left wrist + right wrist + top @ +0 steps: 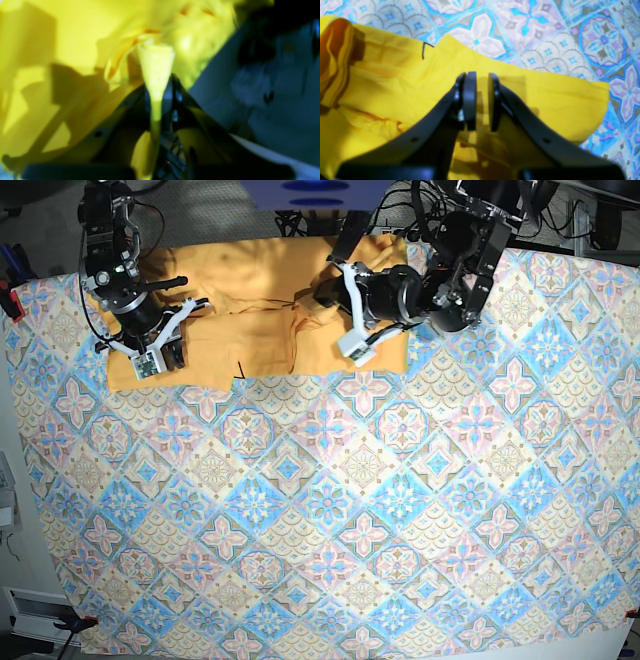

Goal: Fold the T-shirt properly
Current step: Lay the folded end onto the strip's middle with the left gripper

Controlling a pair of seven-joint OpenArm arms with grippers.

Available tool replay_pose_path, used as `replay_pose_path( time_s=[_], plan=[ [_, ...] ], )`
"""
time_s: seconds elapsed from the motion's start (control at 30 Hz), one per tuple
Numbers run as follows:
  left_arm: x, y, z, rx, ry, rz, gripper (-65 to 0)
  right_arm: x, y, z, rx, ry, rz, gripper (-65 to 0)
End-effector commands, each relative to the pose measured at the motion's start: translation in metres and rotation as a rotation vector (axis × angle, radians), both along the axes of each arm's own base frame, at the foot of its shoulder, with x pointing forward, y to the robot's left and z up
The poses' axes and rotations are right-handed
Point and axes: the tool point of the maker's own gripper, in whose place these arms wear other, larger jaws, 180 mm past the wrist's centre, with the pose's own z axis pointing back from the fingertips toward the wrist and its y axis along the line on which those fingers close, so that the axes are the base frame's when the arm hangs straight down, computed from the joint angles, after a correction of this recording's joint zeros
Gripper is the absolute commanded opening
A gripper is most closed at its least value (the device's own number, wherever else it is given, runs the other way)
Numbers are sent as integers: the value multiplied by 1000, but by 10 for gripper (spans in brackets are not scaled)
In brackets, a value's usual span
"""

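Note:
The yellow-orange T-shirt (250,280) lies crumpled along the far side of the table. My left gripper (318,298) is near its right end. In the left wrist view this left gripper (156,100) is shut on a raised fold of the T-shirt (50,37), and the pinched cloth stands up between the dark fingers (175,100). My right gripper (165,358) hovers at the shirt's left end. In the right wrist view its pads (470,100) stand a small gap apart well above the flat T-shirt (545,95), with nothing between them.
The blue-pink tile-patterned tablecloth (350,510) covers the whole table, and it shows beyond the shirt's edge (545,37). Cables and dark equipment (560,210) crowd the far edge. A blue object (315,190) sits behind the shirt.

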Motion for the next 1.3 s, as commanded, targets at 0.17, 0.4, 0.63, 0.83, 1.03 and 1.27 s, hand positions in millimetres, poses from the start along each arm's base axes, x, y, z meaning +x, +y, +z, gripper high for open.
replay_pose_path(
  time_s=[0.17,0.4,0.63,0.83,1.03,1.27],
  plan=[
    [11,-2,10,-33,-33,16,-617,6,-2,10,-2,-40,5,-568],
    [9,10,6,4,-23,10,-419,6,-1,10,-1,-39,8,-568],
    [13,20,9,-5,-20,20,-218,6,0,10,1,-40,10,-568],
    [47,53,43,-74,-95,155,-175,6,0,9,1,-38,10,-568],
    [63,103,57,-116,-92,322,-174,6,0,9,1,-38,10,-568],
    [41,138,37,-24,-41,418,-174,6,0,9,1,-38,10,-568]
  ],
)
